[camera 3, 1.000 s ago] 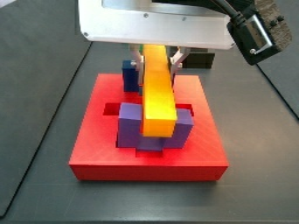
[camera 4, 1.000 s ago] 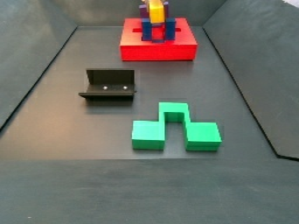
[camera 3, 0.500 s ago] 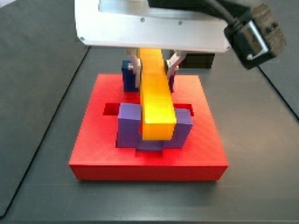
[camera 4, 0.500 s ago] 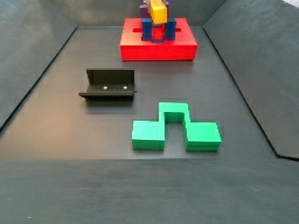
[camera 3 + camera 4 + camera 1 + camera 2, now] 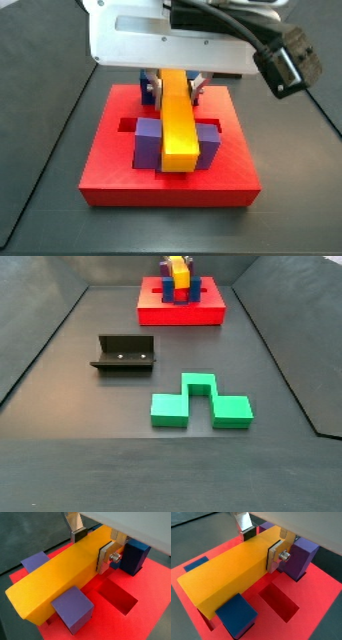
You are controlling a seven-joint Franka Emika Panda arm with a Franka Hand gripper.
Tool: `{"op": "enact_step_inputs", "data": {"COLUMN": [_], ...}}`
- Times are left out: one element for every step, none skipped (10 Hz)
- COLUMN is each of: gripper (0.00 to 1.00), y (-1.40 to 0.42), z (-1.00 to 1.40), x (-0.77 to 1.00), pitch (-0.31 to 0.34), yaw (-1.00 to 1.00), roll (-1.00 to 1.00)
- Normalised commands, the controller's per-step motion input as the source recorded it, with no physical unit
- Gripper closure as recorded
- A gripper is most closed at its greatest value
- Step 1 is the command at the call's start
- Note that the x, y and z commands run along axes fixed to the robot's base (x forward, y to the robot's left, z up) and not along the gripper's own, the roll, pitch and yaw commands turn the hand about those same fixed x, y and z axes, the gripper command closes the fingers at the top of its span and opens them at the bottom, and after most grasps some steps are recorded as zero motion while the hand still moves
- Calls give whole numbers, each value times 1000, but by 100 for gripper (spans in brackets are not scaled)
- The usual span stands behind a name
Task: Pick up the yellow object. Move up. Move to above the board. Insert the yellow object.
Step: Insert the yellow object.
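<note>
The yellow object (image 5: 177, 115) is a long bar lying level between the board's posts, its near end between the two purple posts (image 5: 147, 140). The red board (image 5: 120, 180) lies flat under it. My gripper (image 5: 175, 78) reaches down over the middle of the bar, between the blue and purple posts. In both wrist views the silver fingers sit on the two long sides of the bar (image 5: 60, 577) (image 5: 228, 582), so the gripper (image 5: 92, 549) (image 5: 261, 546) is shut on it. In a side view the bar (image 5: 177, 270) and board (image 5: 181, 313) show small at the far end.
A green notched block (image 5: 198, 404) lies on the dark floor near the camera. The fixture (image 5: 124, 354) stands left of the middle. An open recessed slot (image 5: 117, 597) lies in the board beside the bar. Dark walls rim the floor.
The bar has come down with my gripper and now sits lower between the purple posts. The green block and the fixture have not moved.
</note>
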Motion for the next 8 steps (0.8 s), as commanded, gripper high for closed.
{"op": "enact_step_inputs", "data": {"gripper": [100,100,100,100,100,100,100,100], "y": [3,0,0,0,3,120,223,303], "z": [-220,-271,-217,-171,-197,-160,-94,-6], "x": [360,254,214,229,274,397,440,394], "pitch": [39,61,107,163,160,171,203,211], "yaw": [-289,-294,-300,-271,-269,-269,-254,-220], "roll": [-140,-120,-151,-103,-120,-156,-147,-97]}}
